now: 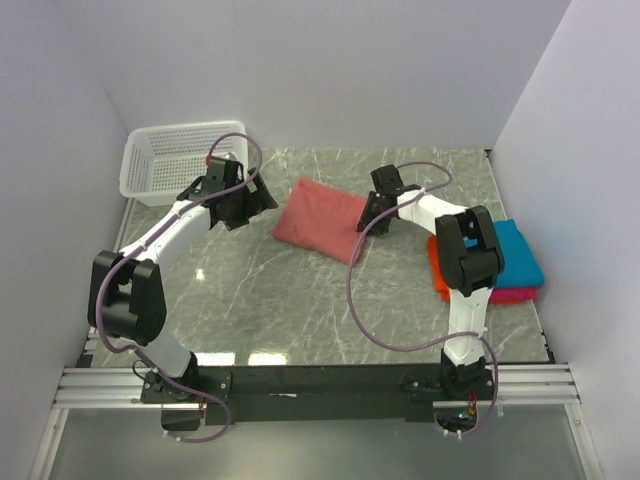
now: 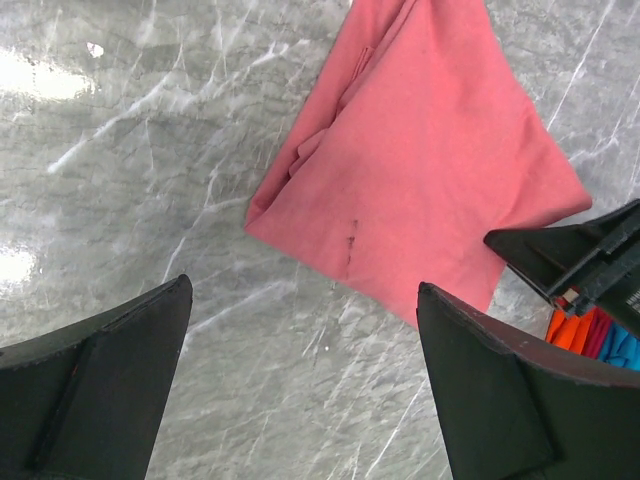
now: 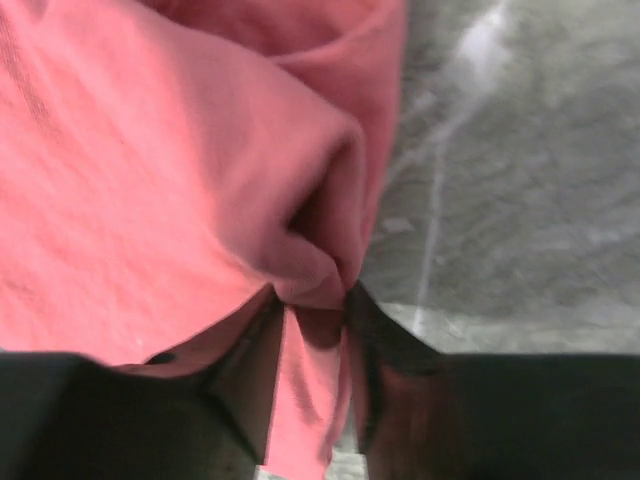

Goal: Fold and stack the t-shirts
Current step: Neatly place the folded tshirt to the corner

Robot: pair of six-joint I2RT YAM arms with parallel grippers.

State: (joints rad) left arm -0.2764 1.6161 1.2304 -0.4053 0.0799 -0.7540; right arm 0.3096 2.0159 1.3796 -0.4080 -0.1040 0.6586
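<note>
The salmon-red t-shirt (image 1: 320, 220) lies folded in the middle of the marble table; it also shows in the left wrist view (image 2: 430, 170) and fills the right wrist view (image 3: 170, 170). My right gripper (image 1: 372, 215) is at its right edge, shut on a fold of the cloth (image 3: 310, 295). My left gripper (image 1: 255, 200) is open and empty just left of the shirt, with bare table between its fingers (image 2: 300, 300). A stack of folded teal-blue (image 1: 515, 255), orange (image 1: 438, 275) and magenta-pink (image 1: 515, 296) t-shirts lies at the right edge.
A white plastic mesh basket (image 1: 165, 160) stands at the back left corner. White walls close in the table at the back and both sides. The right arm's cable (image 1: 352, 290) loops over the table in front of the shirt.
</note>
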